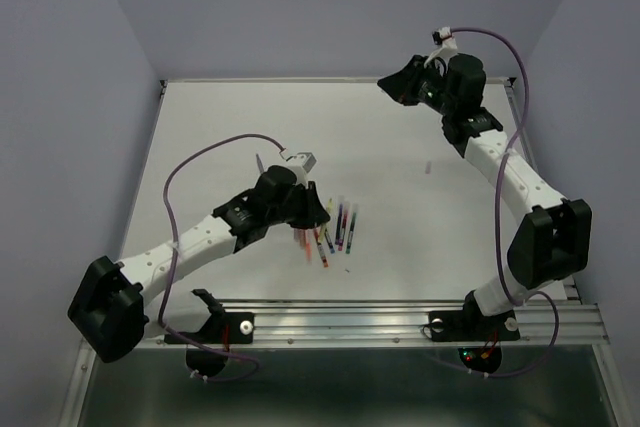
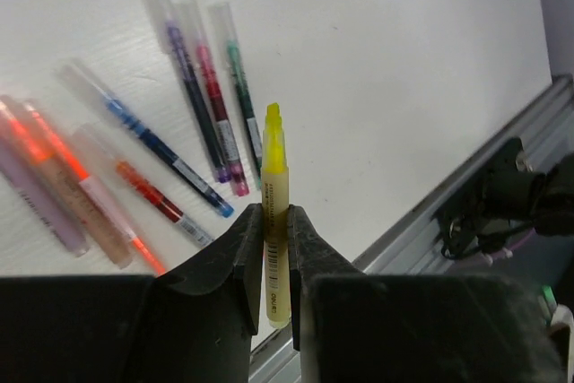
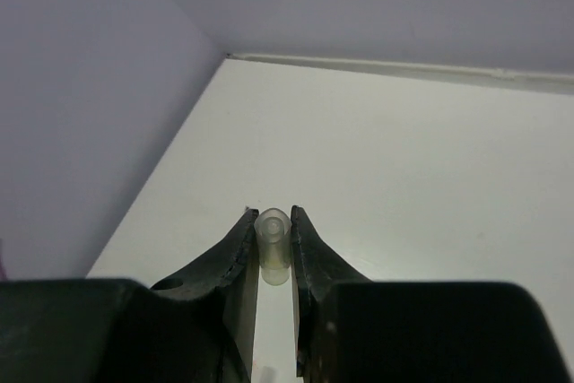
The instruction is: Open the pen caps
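Two grips: left hand (image 2: pixel 274 214) pinches yellow pen (image 2: pixel 274 159), right hand (image 3: pixel 272 218) clamps clear cap (image 3: pixel 272 241); thin holds, either could slip free.

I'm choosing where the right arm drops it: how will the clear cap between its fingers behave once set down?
The clear cap looks like a short, smooth round tube, so it would probably roll if laid sideways. It seems thin-walled, likely light, so a nudge from the fingers might flick it away.
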You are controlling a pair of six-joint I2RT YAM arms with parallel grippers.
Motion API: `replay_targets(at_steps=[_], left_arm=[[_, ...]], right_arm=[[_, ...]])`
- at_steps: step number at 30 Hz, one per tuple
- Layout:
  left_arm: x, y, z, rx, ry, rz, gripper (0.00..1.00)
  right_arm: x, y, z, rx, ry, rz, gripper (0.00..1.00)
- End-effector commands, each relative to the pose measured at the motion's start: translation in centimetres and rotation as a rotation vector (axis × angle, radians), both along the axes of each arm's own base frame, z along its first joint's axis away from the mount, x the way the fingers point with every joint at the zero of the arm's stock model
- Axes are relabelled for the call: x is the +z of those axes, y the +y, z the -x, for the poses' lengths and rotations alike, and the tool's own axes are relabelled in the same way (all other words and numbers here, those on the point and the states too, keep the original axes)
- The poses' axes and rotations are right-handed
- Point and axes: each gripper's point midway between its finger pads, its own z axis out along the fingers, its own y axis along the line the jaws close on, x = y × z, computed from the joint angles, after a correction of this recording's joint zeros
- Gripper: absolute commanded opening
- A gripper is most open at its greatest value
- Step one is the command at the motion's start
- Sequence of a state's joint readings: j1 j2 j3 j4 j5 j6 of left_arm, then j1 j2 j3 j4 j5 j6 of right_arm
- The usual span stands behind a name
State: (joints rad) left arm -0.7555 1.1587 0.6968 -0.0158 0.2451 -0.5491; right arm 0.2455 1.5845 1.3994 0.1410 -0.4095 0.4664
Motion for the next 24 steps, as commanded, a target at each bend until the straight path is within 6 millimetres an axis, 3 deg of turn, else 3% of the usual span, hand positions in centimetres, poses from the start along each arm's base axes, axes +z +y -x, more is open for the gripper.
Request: replay_targets(at_steps=[1, 2, 6, 9, 13, 19, 24], left_arm=[[1.8, 3.6, -5.2, 0.296, -0.056, -0.146, 0.0], [1.6, 4.6, -5.9, 0.346, -0.044, -0.178, 0.0], [0.6, 8.9, -9.2, 0.535, 0.026, -0.246, 0.0], [-0.1, 11.9, -11.0, 0.652, 0.064, -0.289, 0.0], [-1.3, 16.0, -13.1, 0.81, 0.089, -0.399, 0.0], [-4.3, 18.7, -15.3, 0.869, 0.163, -0.472, 0.0], [-5.5, 20.3, -16.0, 0.913, 0.19, -0.499, 0.0]], right_arm=[[-6.5, -5.4, -0.4, -0.293, 0.177, 0.17, 0.01], [-7.6, -5.5, 0.0, -0.291, 0.206, 0.192, 0.01], [-13.3, -10.7, 0.6, -0.522, 0.384, 0.391, 0.01], [-16.5, -13.0, 1.0, -0.596, 0.472, 0.492, 0.01], [-20.5, -16.6, 1.2, -0.666, 0.597, 0.523, 0.02], [-25.1, -18.8, 0.9, -0.684, 0.725, 0.539, 0.05], [-27.4, -20.9, 1.6, -0.74, 0.793, 0.567, 0.05]])
